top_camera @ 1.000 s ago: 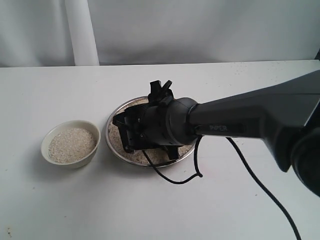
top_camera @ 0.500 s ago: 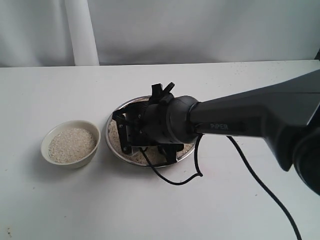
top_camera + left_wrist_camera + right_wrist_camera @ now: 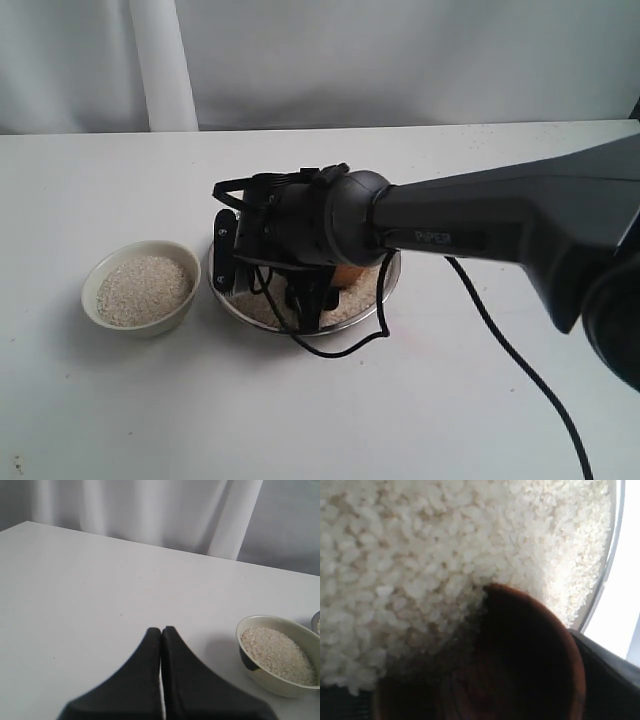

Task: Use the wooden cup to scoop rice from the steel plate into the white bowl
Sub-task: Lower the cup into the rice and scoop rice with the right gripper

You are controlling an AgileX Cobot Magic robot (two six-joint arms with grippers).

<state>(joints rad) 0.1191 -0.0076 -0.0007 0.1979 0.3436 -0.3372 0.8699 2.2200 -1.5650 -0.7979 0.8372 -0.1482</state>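
A white table, viewed at an angle from above. At its centre sits the steel plate, filled with rice. A black arm reaches in from 3 o'clock. Its right gripper is clamped around the wooden cup, which sits in the plate's 3 o'clock half with its lip touching the rice. The white bowl, just beside the plate at its 9 o'clock, also holds rice. The left gripper hovers over bare table, its fingers pressed together and holding nothing.
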